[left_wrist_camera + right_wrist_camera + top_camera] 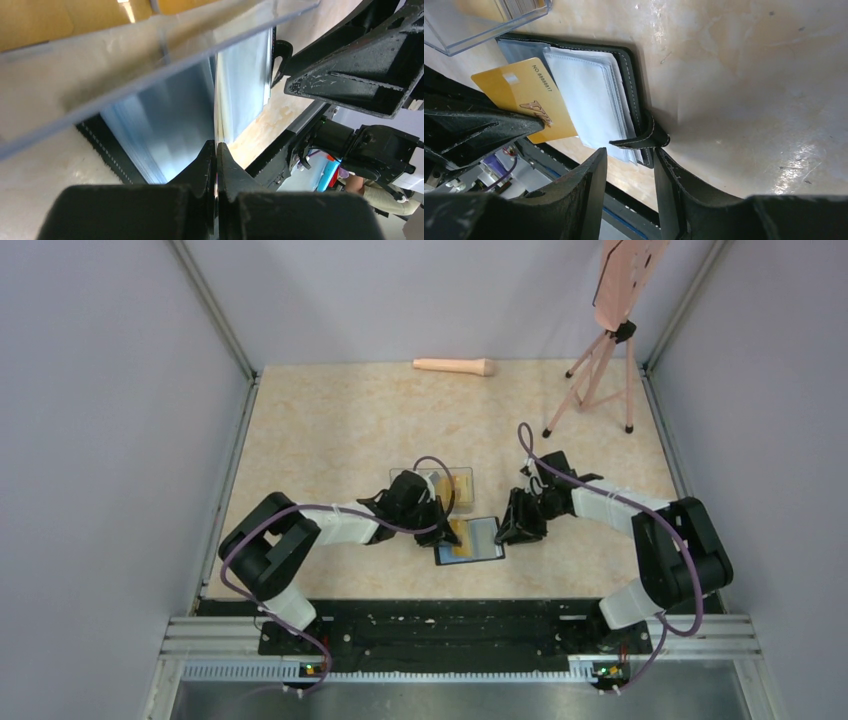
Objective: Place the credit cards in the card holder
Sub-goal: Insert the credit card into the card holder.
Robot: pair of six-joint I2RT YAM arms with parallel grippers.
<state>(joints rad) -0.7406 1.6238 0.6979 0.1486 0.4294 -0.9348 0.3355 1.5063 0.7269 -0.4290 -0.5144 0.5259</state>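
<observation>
- Top view: card holder (pixel 490 533) lies open mid-table, just near of the clear box (pixel 457 480). Left gripper (pixel 441 527) is clamped on a yellow credit card (pixel 466 543) over the holder's left part. Right gripper (pixel 520 525) sits at its right edge.
- Left wrist: card is edge-on between the closed fingers. Line it up with the pocket mouth and slide it in, don't press down.
- Right wrist: jaws apart, straddling the clasp tab (pixel 640 141); can't tell if they pinch. The holder needs pinning so it doesn't skid.

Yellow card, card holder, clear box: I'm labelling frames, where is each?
yellow card (pixel 526 97): right wrist view, printed face.
card holder (pixel 632 80): right wrist view, black stitched edge.
clear box (pixel 471 31): right wrist view, near wall.
</observation>
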